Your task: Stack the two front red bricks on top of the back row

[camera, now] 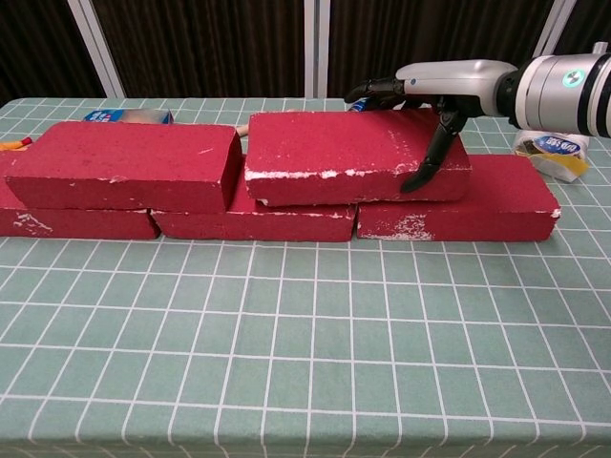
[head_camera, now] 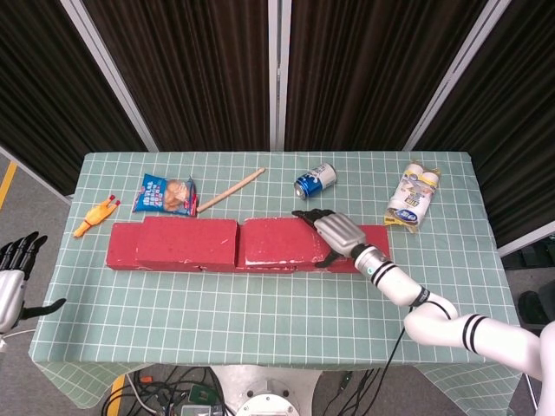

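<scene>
Right hand (camera: 434, 114) grips the second red brick (camera: 353, 156) at its right end: fingers over the far top edge, thumb (camera: 427, 168) down the near face. The brick sits on the back row (camera: 458, 205), apparently flat, spanning the seam between the middle and right bottom bricks. Its long axis runs left–right, parallel to the worktop's (head_camera: 260, 303) front edge and to the row under it.

First stacked brick (camera: 119, 164) lies on the left part of the row. Chest view shows the two upper bricks just beside each other, a narrow gap between their ends; whether they touch cannot be told.

Left hand (head_camera: 10, 277) hangs off the worktop's left edge, fingers spread, holding nothing, well apart from all bricks.

Judgement: placement is all but done; what remains is release. The hand lies at the brick's right end, so the clean exit is up and to the right, away from the stack. The thumb rests against the near face just above the lower brick, so opening it before lifting should avoid dragging the brick toward the front edge.

Behind the row: blue can (head_camera: 314, 180), wooden stick (head_camera: 231, 189), snack packet (head_camera: 166, 194), bottle pack (head_camera: 413, 197), yellow toy (head_camera: 96, 215).
</scene>
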`<state>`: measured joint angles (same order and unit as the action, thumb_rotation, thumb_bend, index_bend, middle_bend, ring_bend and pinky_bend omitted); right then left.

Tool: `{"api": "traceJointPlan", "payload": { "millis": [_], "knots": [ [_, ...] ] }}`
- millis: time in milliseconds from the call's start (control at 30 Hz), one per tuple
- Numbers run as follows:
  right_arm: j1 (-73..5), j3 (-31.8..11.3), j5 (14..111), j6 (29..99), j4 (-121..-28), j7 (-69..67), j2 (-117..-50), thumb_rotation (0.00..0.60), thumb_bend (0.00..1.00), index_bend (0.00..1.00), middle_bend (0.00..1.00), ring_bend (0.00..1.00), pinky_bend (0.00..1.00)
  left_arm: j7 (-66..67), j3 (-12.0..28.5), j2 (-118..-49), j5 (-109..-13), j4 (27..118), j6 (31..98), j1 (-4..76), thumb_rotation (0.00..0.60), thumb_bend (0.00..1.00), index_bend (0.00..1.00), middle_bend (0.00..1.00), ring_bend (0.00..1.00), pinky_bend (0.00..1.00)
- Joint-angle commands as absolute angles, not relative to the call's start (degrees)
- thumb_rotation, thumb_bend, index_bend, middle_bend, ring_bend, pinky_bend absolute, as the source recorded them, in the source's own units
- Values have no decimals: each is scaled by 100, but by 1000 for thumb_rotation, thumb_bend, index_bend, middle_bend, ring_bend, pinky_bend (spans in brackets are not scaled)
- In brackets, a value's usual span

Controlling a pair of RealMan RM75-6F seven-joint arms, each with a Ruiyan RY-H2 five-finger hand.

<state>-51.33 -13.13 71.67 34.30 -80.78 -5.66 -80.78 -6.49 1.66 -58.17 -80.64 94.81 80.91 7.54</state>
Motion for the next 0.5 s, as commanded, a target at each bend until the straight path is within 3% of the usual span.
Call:
{"api": "traceJointPlan", "payload": {
  "millis": [33,500],
  "knots": [
    [-5226,-1309,7205,3345,-7998,-671,-8118,600,16,0,169,116,180,-823,156,-5903,-8033,9320,7932,780,600,11,15,0,0,0],
    [-5537,-1343,6939,3005,-7829,-876,-8157,600,19,0,168,116,180,-1023,202,-5928,-8042,9197,7776,811,600,11,16,0,0,0]
  ]
}}
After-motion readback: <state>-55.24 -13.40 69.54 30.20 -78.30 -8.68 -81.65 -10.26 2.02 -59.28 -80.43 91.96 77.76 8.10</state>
